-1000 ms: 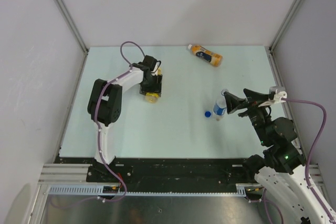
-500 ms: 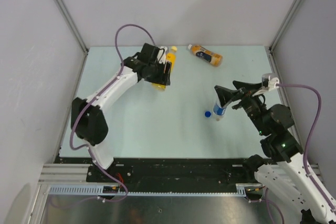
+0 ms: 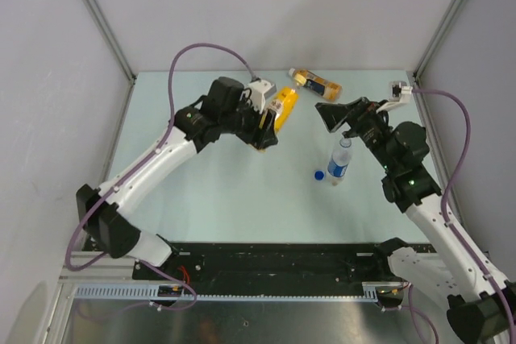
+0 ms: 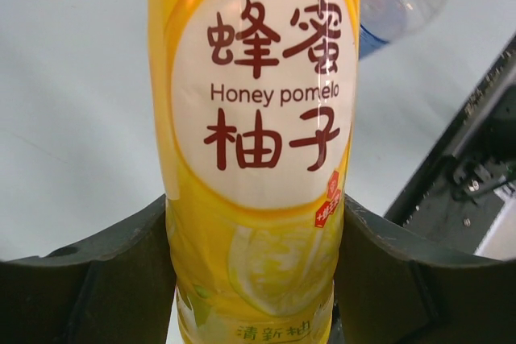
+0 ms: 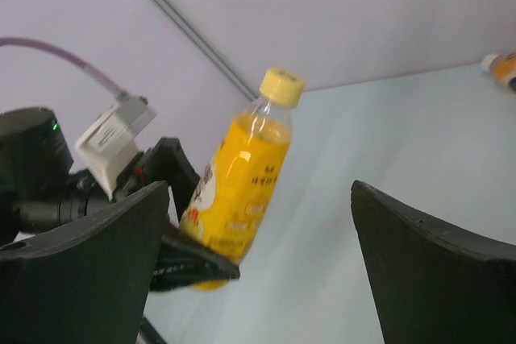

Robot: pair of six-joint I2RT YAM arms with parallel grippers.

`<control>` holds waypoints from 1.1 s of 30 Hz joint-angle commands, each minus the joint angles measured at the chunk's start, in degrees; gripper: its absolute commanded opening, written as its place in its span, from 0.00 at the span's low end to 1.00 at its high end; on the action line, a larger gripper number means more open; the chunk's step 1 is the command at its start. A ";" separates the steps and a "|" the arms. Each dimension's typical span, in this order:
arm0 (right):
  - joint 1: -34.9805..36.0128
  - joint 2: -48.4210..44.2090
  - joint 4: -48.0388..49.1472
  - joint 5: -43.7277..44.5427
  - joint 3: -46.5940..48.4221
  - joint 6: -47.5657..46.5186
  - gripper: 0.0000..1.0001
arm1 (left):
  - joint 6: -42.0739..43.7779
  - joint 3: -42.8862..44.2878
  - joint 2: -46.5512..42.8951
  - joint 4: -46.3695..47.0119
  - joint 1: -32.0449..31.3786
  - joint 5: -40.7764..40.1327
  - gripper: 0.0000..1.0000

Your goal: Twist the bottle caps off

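Observation:
My left gripper (image 3: 267,123) is shut on the lower body of the yellow bottle (image 3: 280,109), which it holds tilted above the table. Its yellow cap (image 5: 282,86) is on and points up and toward the back of the table. The left wrist view shows the bottle (image 4: 258,118) filling the gap between the left gripper's (image 4: 254,279) jaws. The right gripper (image 5: 262,223) is open, apart from the bottle (image 5: 240,187) and facing it. The clear bottle (image 3: 339,161) stands upright with a blue cap (image 3: 319,174) lying beside it. The orange bottle (image 3: 317,83) lies at the back.
Grey walls with metal posts close in the pale table (image 3: 201,191) on three sides. The black rail of the arm bases runs along the near edge. The orange bottle's end (image 5: 504,66) shows at the right edge of the right wrist view.
The left arm has lifted the yellow bottle and carried it right, toward the middle. The right arm has swung up and back from the clear bottle to face the yellow bottle.

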 commanded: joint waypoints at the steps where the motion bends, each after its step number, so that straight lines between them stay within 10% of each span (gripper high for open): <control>1: -2.25 4.29 7.03 -10.16 2.71 8.89 0.99 | 4.23 -5.55 -6.96 6.16 -1.12 1.65 0.58; 20: -2.96 14.69 21.55 -20.01 2.75 17.10 0.81 | 9.70 -10.30 -11.56 8.06 -5.61 13.73 0.58; 28: -3.05 14.67 22.71 -22.20 2.54 17.50 0.08 | 10.78 -11.00 -12.09 8.03 -6.77 12.41 0.62; 33: -2.99 12.86 21.52 -21.20 1.69 16.18 0.00 | 10.88 -11.62 -13.45 8.01 -6.84 9.43 0.82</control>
